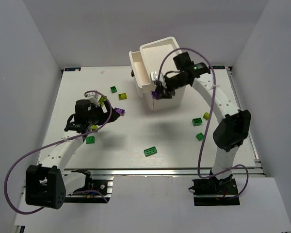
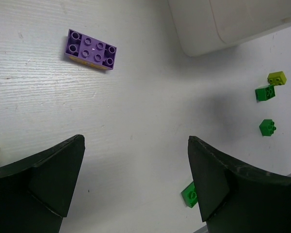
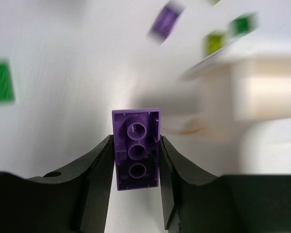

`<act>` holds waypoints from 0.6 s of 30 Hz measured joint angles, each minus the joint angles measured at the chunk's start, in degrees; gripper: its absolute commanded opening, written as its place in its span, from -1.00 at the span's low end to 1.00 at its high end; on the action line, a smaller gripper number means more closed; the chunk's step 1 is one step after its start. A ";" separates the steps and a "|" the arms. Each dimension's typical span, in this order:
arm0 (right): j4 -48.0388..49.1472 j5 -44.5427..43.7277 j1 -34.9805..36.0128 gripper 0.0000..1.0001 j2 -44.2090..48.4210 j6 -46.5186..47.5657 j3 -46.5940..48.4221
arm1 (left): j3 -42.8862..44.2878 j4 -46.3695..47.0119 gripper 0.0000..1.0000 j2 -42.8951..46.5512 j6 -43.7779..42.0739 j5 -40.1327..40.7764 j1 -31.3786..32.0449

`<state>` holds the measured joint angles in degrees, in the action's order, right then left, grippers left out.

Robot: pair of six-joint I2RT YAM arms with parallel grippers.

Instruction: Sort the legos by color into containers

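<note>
1. We see a purple two-by-four plastic brick (image 3: 137, 160) pinched lengthwise between the black fingers of the right gripper (image 1: 162, 89), its underside tubes facing the wrist camera
2. From above, it hangs just in front of the tall white cabinet (image 1: 170, 58), near the white drawer (image 1: 136, 65) jutting from the cabinet's left side; the cabinet wall is the closest thing to it
3. The left gripper (image 2: 136, 145) hovers over the white table (image 1: 136, 126) with its fingers spread wide and nothing between them; a second purple brick (image 2: 90, 49) lies flat beyond them, studs up
4. Loose pieces lie scattered around, among them a dark green brick (image 1: 151, 152) at the front and a yellow-green brick (image 1: 122, 96) left of the cabinet
5. The right wrist view is blurred behind the held brick, so the cabinet is only a pale shape there, while the overhead view shows it sharply; the left wrist view shows the second brick's studs most clearly
</note>
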<state>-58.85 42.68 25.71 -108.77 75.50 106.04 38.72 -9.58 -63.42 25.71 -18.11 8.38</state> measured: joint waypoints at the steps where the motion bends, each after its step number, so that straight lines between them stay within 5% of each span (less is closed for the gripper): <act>1: 1.53 1.25 0.55 -1.00 0.72 -4.15 3.45 | -0.11 0.61 0.92 -0.76 0.07 -0.17 0.00; 10: 21.07 3.65 6.27 -1.00 10.86 -34.34 1.99 | 0.76 1.51 0.93 -4.92 0.04 -0.55 0.00; 18: 43.65 -18.45 8.74 -1.00 4.57 -55.89 -0.85 | 1.20 4.46 0.94 -6.69 3.98 -0.52 0.00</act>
<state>-15.20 24.23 34.46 -104.20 19.62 105.19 39.92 -5.13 -70.11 29.69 -18.63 8.38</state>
